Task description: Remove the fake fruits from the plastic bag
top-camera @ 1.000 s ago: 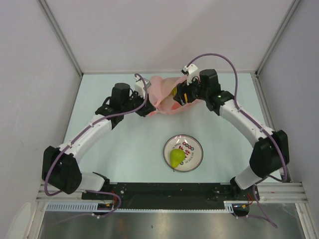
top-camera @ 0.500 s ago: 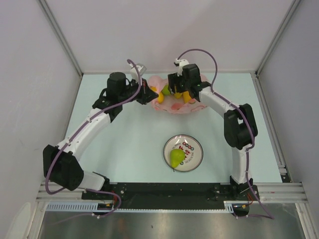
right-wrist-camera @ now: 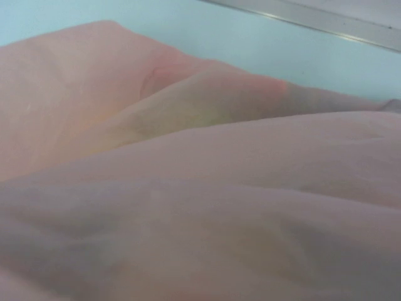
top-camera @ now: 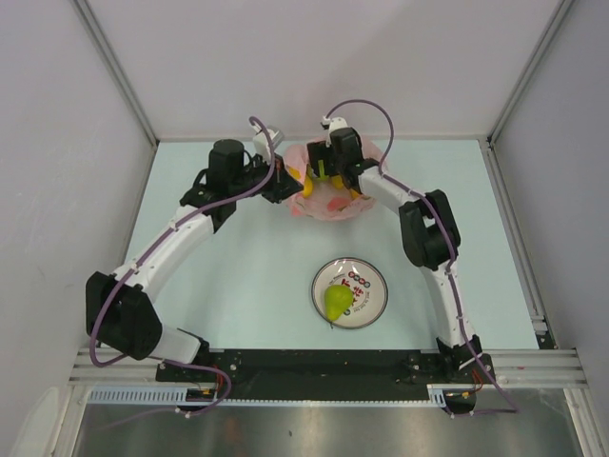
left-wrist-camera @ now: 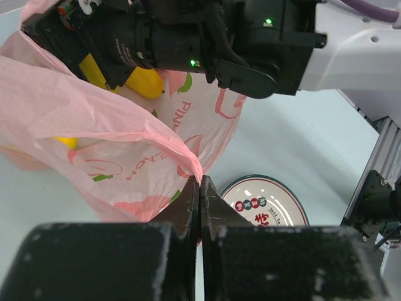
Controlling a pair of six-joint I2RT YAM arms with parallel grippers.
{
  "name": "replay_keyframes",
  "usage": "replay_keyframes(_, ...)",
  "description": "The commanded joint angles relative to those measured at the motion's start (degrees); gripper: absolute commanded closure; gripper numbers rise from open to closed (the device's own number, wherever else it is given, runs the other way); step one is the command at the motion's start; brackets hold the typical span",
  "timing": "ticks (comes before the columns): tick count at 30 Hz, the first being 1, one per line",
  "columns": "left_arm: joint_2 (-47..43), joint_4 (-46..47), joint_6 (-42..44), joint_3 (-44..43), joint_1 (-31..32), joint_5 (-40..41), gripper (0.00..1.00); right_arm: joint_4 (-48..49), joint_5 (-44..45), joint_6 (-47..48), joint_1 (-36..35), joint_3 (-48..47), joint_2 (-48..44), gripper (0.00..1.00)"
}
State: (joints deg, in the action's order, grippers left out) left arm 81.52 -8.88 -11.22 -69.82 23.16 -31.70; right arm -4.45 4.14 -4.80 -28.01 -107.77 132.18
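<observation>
- Pale green table [top-camera: 238,271], white walls [top-camera: 314,67] on three sides.
- Left gripper [left-wrist-camera: 200,183] pinches the plastic bag [left-wrist-camera: 94,119] rim tight.
- Right gripper [top-camera: 329,179] down at the bag; fingers wide open.

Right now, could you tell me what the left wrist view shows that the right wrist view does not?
Left wrist only: the left end effector shut on the edge of the plastic bag, a yellow fruit inside, the right arm above, the plate. Right wrist only: nothing more, just close, blurred film. Both: the pink bag and pale table.
</observation>
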Motion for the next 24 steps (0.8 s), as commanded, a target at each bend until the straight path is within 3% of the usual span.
replay_keyframes(1, -0.3, -1.9, 5.4, -0.9, 1.4, -0.9, 1.00, 3.2, 3.1, -1.3, 0.5, -6.7, 3.6, 0.00)
replay_keyframes(8, 1.0, -3.4, 8.4, -2.8, 2.0, 0.5, 1.00, 1.6, 2.5, -1.1, 0.8, -13.4, 10.5, 0.00)
replay_keyframes(14, 1.5, -3.4, 8.9, -2.8, 2.0, 1.4, 1.00, -1.0, 0.2, -2.1, 1.2, -13.7, 12.0, 0.02)
replay_keyframes(18, 2.1, -3.2, 8.9, -3.1, 2.0, 1.6, 1.00, -0.5, -0.4, -1.0, 1.6, -12.9, 11.0, 0.19)
replay_keyframes(24, 3.1, -2.9, 8.2, -3.5, 1.9, 1.8, 1.00, 0.2, -5.2, -0.2, 1.6, -9.5, 4.8, 0.30)
